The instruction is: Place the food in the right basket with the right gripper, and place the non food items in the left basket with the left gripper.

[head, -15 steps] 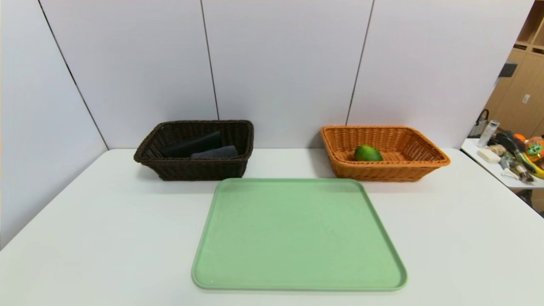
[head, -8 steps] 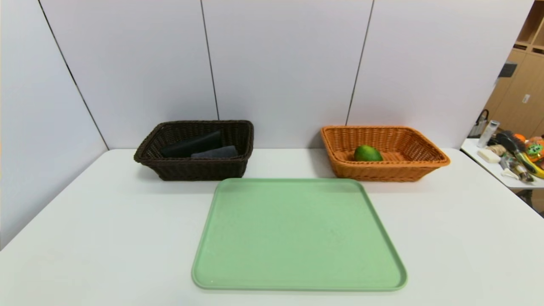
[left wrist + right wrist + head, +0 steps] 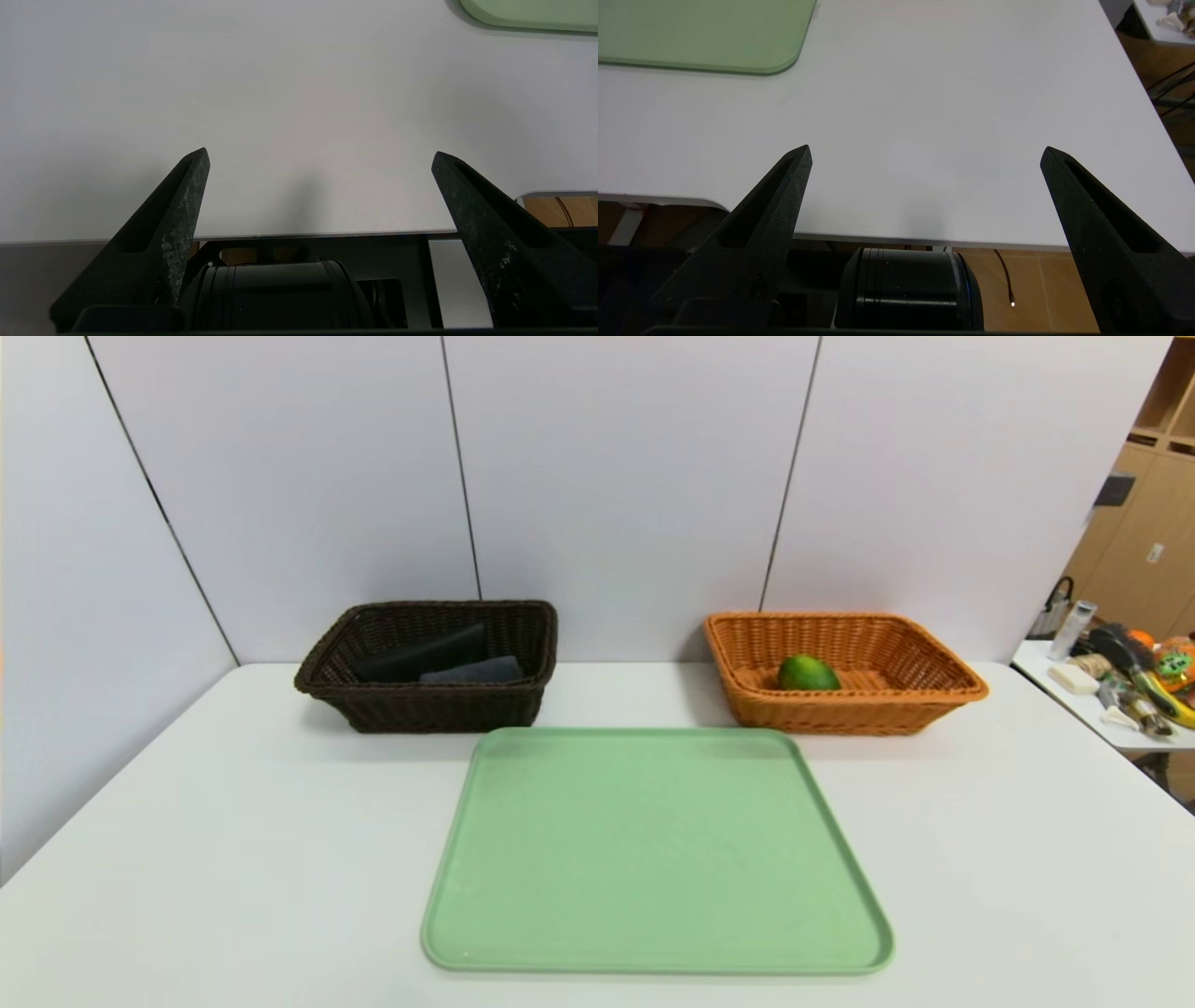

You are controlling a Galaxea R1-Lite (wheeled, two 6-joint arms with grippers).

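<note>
The green citrus fruit (image 3: 808,673) lies inside the orange-tan right basket (image 3: 934,698) at the back right of the table. In the dark brown left basket (image 3: 420,709) at the back left lie a flat black pouch (image 3: 420,655) and a rolled grey towel (image 3: 471,670); no marker shows there. Neither arm appears in the head view. My left gripper (image 3: 320,156) hangs open over the table's near edge with nothing between its fingers. My right gripper (image 3: 926,151) is open too, over the near right edge, holding nothing.
A light green tray (image 3: 485,775) lies bare in the middle of the white table, in front of both baskets; its corners show in the wrist views (image 3: 528,16) (image 3: 705,42). A side table (image 3: 1046,663) with mixed clutter stands to the far right.
</note>
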